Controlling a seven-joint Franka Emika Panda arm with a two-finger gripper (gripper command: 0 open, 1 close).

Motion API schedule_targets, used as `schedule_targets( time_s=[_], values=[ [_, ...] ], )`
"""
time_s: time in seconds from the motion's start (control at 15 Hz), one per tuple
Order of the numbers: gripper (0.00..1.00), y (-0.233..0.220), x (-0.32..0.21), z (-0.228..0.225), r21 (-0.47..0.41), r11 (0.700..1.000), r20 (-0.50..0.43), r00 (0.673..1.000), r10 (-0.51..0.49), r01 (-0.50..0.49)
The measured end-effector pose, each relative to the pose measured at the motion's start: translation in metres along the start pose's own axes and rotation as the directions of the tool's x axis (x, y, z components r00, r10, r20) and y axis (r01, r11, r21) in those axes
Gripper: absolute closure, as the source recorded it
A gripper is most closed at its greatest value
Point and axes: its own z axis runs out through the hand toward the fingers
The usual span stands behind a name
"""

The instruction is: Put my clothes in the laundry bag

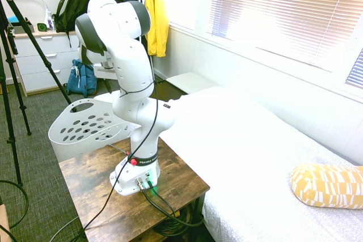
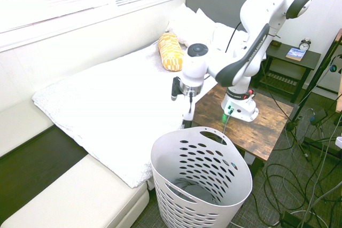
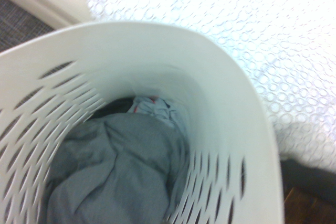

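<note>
The clothes (image 3: 121, 177), a dark grey crumpled bundle, lie at the bottom of the laundry bag (image 3: 220, 82), a white plastic basket with oval holes; a light blue piece shows beside them. From the second exterior view the grey fabric (image 2: 195, 191) shows deep inside the basket (image 2: 160, 156), which stands on the floor between the bed and the wooden table. My gripper (image 2: 183, 95) hangs above the basket's far rim, open, with nothing between its fingers. In the first exterior view the basket (image 1: 85, 124) sits behind the arm, which hides the gripper.
A white bed (image 2: 107, 100) with a yellow patterned pillow (image 2: 171, 52) runs beside the basket. The wooden table (image 2: 267, 124) bears the arm. A yellow jacket (image 1: 157, 15), a blue backpack (image 1: 82, 79), a black backpack (image 1: 71, 7) and a dresser (image 1: 39, 60) stand further back.
</note>
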Motion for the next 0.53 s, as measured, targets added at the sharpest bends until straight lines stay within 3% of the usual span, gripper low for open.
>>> schedule_targets(
  time_s=[0.27, 0.53],
  values=[
    [0.00, 0.060, 0.146, 0.019, -0.017, 0.993, -0.063, 0.991, 0.117, -0.118],
    [0.00, 0.167, 0.296, 0.030, -0.041, 0.959, -0.117, 0.955, 0.274, -0.281]
  ],
)
